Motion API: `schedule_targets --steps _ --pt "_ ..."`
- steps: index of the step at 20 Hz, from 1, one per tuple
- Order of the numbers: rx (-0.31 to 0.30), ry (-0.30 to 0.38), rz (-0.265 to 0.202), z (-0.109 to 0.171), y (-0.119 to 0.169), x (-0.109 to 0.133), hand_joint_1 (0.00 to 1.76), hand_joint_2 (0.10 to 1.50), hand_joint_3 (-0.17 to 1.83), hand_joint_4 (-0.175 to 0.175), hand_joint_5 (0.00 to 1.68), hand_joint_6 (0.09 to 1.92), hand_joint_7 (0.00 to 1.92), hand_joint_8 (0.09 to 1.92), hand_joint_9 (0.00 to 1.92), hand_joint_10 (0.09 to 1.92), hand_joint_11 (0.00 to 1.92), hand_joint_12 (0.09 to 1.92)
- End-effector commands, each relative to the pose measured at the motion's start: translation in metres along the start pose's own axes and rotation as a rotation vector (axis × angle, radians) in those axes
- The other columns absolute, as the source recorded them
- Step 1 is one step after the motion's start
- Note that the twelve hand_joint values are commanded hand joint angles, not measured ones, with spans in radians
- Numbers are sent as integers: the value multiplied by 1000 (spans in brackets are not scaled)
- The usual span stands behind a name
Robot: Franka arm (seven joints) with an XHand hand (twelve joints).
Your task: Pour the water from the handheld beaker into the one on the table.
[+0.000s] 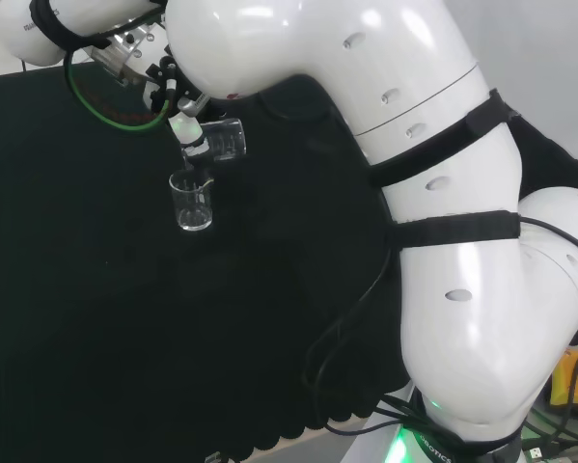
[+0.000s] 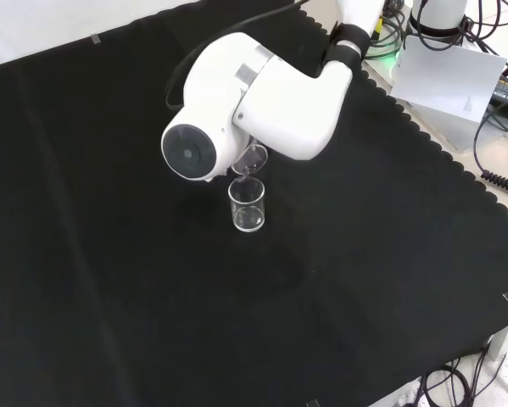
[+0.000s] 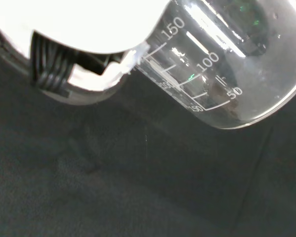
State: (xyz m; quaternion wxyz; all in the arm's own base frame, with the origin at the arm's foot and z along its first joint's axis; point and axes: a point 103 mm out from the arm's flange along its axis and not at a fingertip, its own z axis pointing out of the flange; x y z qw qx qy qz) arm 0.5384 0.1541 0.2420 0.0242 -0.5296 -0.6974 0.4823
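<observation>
Tilting steeply over the table beaker (image 2: 247,206), the handheld beaker (image 1: 226,141) lies nearly on its side, its long axis close to level and its lip directly above the open mouth of the vessel below. In the front view the tipped lip sits just over the standing beaker's rim, at its far edge; whether the two touch cannot be told. This lip-over-mouth alignment is what the pour depends on, and it looks sound.

Both beakers are clear, thin-walled cylinders with flat bases; the wrist view shows printed graduation marks on the held one (image 3: 222,64) and glints inside it, with no water level that can be read. The standing beaker is upright near the middle of the black cloth (image 2: 109,254), a matte, finely textured fabric.

The hand (image 1: 178,101) is mostly behind the arm's white links (image 2: 262,93); its fingers are closed on the held beaker.
</observation>
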Motion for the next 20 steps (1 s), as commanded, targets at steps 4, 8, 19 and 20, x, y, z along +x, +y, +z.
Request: schedule_targets --steps 4,8,19,20 --pt "-144 162 -46 8 -8 -21 1155 609 704 126 1338 577 1454 339 1450 108 1065 919" --pt "-205 230 -59 16 -9 -35 1155 609 703 127 1337 577 1453 340 1449 108 1064 919" --pt "-294 369 -84 39 -2 -59 1154 610 702 131 1336 579 1452 343 1449 108 1060 919" --pt "-300 376 -85 40 -1 -61 1154 610 702 131 1336 580 1452 343 1449 108 1059 919"
